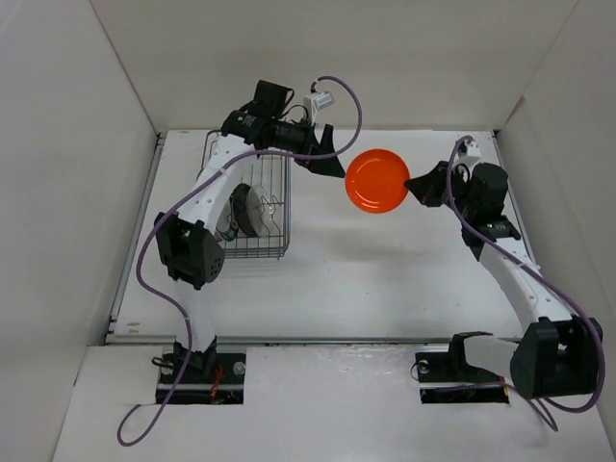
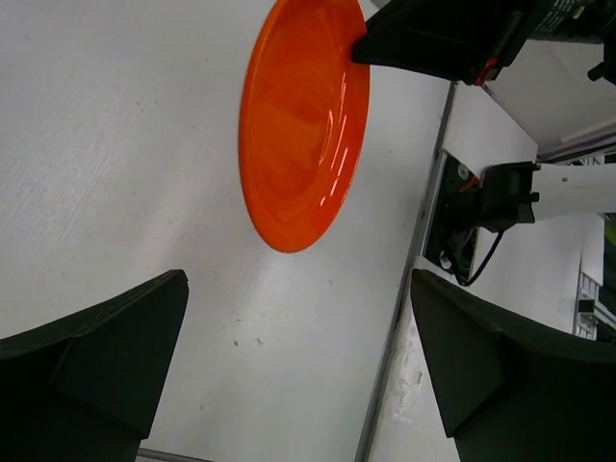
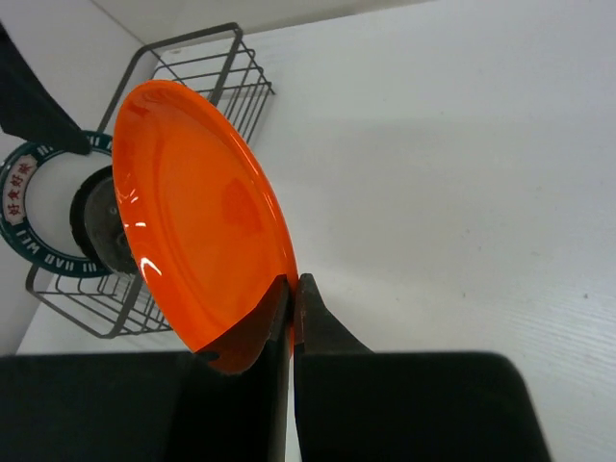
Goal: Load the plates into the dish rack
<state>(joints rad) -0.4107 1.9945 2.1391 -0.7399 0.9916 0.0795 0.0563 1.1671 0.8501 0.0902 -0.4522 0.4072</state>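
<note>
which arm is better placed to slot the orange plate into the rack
Probably left: the left tool, open, sits between the dish rack and the orange plate, which the right tool pinches.

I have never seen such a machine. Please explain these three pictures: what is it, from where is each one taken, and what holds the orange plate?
These are two robot arms bolted to a white table. One picture looks down from above; the other two come from cameras on the wrists. The right gripper is shut on the rim of the orange plate, held above the table. The left gripper is open and empty, facing that plate. The dish rack holds a green-rimmed plate.
</note>
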